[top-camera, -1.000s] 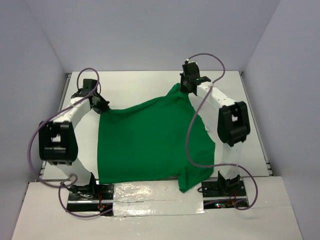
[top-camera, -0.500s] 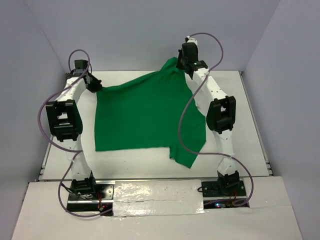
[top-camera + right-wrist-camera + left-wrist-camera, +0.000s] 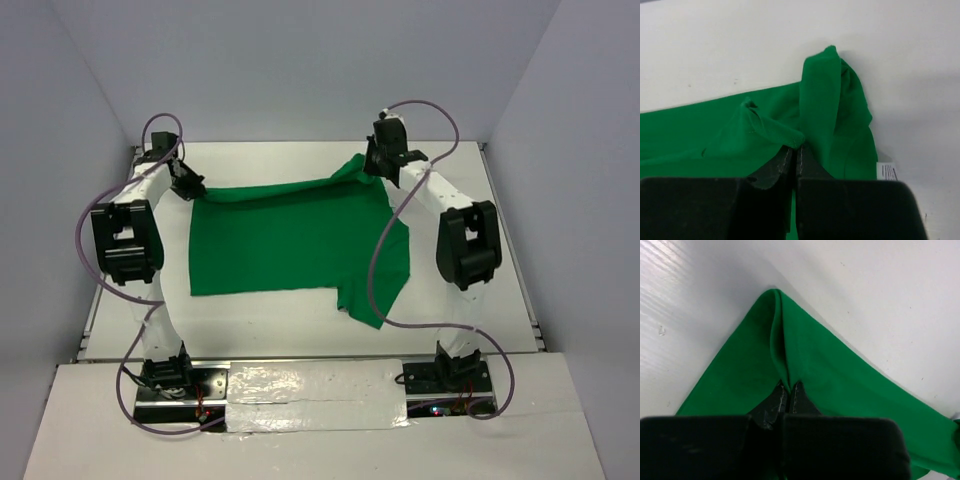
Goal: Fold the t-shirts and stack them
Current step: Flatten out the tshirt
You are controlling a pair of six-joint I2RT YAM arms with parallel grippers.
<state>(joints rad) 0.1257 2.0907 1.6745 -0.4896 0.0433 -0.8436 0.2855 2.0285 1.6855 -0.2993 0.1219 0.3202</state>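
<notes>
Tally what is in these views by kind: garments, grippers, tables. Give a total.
green t-shirt: 1
grippers: 2 (left gripper, right gripper, each shut on a bunched edge of the shirt)
table: 1
Total: 4

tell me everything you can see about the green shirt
The shirt is plain bright green cloth, short-sleeved, with no print. It lies spread and mostly flat on the white table, one sleeve pointing near-right. Its far edge runs between the two arms. The left claw is shut on the far-left corner. The right claw is shut on the bunched far-right corner, where a small white label shows.
</notes>
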